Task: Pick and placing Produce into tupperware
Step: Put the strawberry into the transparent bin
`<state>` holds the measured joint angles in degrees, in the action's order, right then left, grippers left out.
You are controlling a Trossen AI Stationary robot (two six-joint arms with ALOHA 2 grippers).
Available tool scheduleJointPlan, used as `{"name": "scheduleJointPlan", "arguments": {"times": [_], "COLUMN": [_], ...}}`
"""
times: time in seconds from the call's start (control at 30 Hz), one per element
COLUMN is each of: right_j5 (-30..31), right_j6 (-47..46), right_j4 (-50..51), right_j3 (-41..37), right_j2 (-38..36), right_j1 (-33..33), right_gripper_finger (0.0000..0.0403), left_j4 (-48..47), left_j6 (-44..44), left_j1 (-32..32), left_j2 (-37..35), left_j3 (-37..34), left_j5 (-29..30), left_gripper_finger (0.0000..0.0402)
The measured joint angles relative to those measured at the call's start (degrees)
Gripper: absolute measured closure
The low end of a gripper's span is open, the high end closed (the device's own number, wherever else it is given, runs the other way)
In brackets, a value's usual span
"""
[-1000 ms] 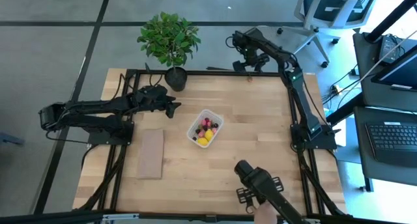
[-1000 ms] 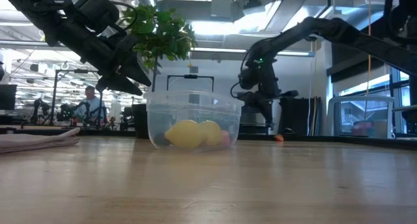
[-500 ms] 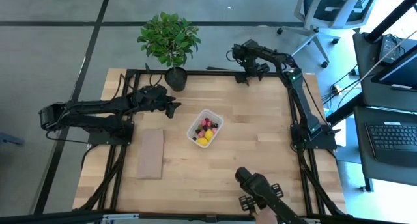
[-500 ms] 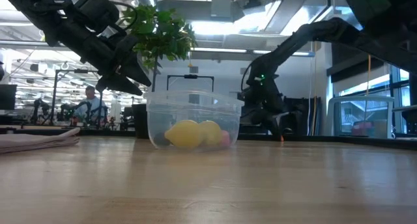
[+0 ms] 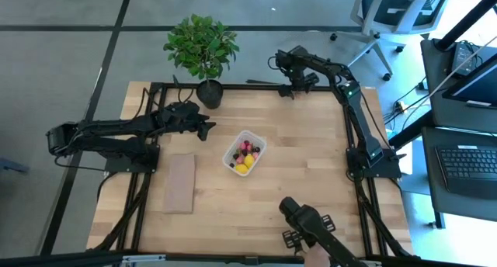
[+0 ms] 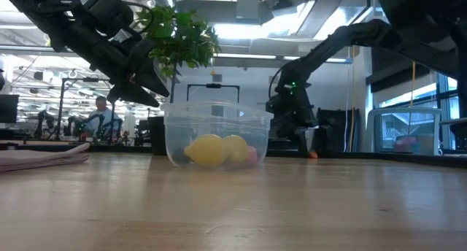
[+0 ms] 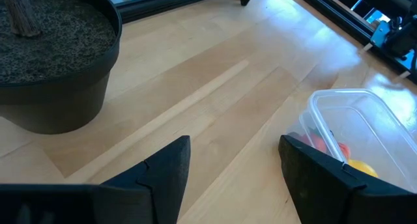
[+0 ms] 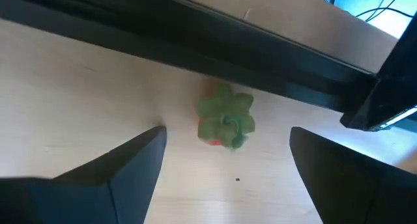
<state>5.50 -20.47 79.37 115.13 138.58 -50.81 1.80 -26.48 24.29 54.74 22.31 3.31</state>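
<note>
A small red piece of produce with a green leafy top (image 8: pixel 225 122) lies on the table by the far edge, also seen in the low view (image 6: pixel 312 155). My right gripper (image 8: pixel 227 149) hangs over it, pointing down and open, with one finger on each side and a gap to both. The clear tupperware (image 5: pixel 245 153) stands mid-table and holds yellow, pink, red and dark maroon produce (image 5: pixel 245 157). My left gripper (image 5: pixel 206 129) is open above the table, left of the tupperware (image 7: pixel 352 120), with nothing between its fingers (image 7: pixel 166 172).
A black frame rail (image 8: pixel 195 48) runs along the far edge just behind the leafy-topped piece. A potted plant (image 5: pixel 200 50) stands at the far left corner. A folded pinkish cloth lies near the left. A dark mount (image 5: pixel 311 224) rises at the near edge.
My right gripper has come down toward the table at the far edge, onto the spot of the leafy-topped piece, and has stayed open. The left arm and the tupperware have kept still.
</note>
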Motion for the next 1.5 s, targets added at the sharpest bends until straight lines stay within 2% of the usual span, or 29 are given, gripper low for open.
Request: {"name": "scheduleJointPlan", "arguments": {"times": [0.17, 0.53, 0.63, 0.73, 0.87, 0.97, 1.07, 1.3, 1.5], "right_j5": [0.02, 0.07, 0.13, 0.13, -1.17, -3.67, -4.89, -5.14, -2.13], "right_j6": [0.03, 1.45, 1.28, 1.05, -0.58, -2.08, -4.03, -7.62, -7.78], "right_j4": [0.40, -1.33, -3.58, -7.50, -20.81, -31.38, -38.22, -43.10, -45.70], "right_j3": [-0.17, -1.08, -6.09, -15.26, -29.02, -35.43, -38.45, -41.48, -41.70], "right_j2": [-1.23, -9.53, -12.69, -18.47, -27.83, -32.20, -33.22, -32.72, -32.72], "right_j1": [0.14, 2.94, 3.08, 3.08, 2.40, 1.29, 0.26, -0.82, -1.44], "right_gripper_finger": [0.0072, 0.0072, 0.0072, 0.0072, 0.0072, 0.0072, 0.0072, 0.0072, 0.0072], "left_j4": [-0.06, -0.06, -0.08, -0.15, -0.15, -0.15, -0.15, -0.15, -0.15], "left_j6": [0.02, 0.01, 0.00, 0.00, 0.04, 0.04, 0.02, 0.04, 0.04], "left_j1": [0.00, 0.00, 0.00, 0.00, 0.07, 0.07, 0.07, 0.07, 0.07], "left_j2": [0.00, 0.00, 0.00, 0.00, 0.00, 0.00, 0.00, 0.00, 0.00], "left_j3": [0.00, 0.00, 0.00, 0.00, 0.00, 0.00, 0.00, 0.00, 0.00], "left_j5": [0.00, 0.00, 0.01, 0.00, 0.02, 0.02, 0.04, 0.02, 0.02], "left_gripper_finger": [0.0176, 0.0176, 0.0176, 0.0176, 0.0176, 0.0176, 0.0176, 0.0176, 0.0176]}}
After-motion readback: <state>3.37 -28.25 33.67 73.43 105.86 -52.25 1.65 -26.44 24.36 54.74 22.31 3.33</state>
